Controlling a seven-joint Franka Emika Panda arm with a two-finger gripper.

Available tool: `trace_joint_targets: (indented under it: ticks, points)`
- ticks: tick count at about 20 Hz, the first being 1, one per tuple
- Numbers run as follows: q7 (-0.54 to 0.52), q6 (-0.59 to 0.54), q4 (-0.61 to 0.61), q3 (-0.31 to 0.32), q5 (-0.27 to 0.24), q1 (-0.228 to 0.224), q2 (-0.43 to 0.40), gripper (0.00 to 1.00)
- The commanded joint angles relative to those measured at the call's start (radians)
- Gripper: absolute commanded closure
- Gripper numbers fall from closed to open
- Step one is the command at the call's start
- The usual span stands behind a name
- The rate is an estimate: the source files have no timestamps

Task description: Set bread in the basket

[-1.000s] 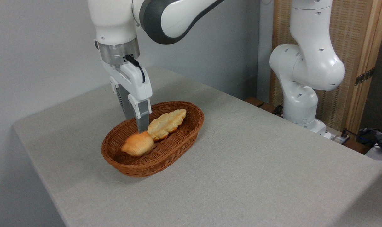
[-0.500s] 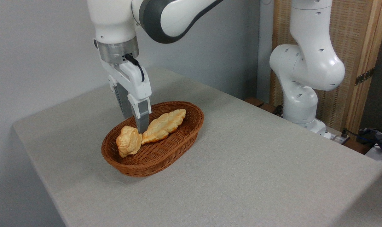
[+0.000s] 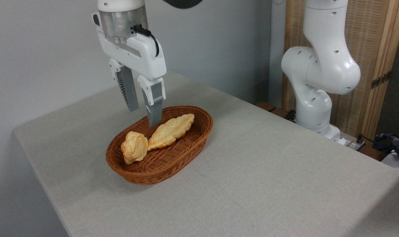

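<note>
A robotics laboratory workstation, as seen from a fixed camera: I am a white Franka arm (image 3: 318, 65) bolted beside a table (image 3: 252, 184) draped in plain grey cloth, with my base out of view, a second arm at the right of the frame and cabling (image 3: 374, 141) running off at the right edge. A bare grey wall (image 3: 38, 49) fills the upper left, and a wood-framed woven screen (image 3: 374, 49) stands at the upper right. The staged props, a wicker basket (image 3: 173, 164) holding bread items at centre, indicate an experimental setup and not a home kitchen.
</note>
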Motion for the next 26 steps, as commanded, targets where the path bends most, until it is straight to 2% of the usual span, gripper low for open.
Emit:
trace_joint_targets:
  ticks: [1,11,16,19,22,26]
  points:
    - [-0.019,-0.088,0.077,0.005,0.016,-0.003,0.014,0.0]
    - [-0.017,-0.096,0.079,-0.014,0.004,0.013,-0.032,0.0]
    - [-0.014,-0.12,0.079,-0.014,0.014,0.012,-0.032,0.0]
    - [-0.014,-0.122,0.079,0.012,0.014,-0.013,-0.032,0.0]
    - [-0.016,-0.122,0.08,0.067,0.014,-0.055,-0.024,0.0]
    - [-0.014,-0.122,0.08,0.08,0.014,-0.059,-0.017,0.0]
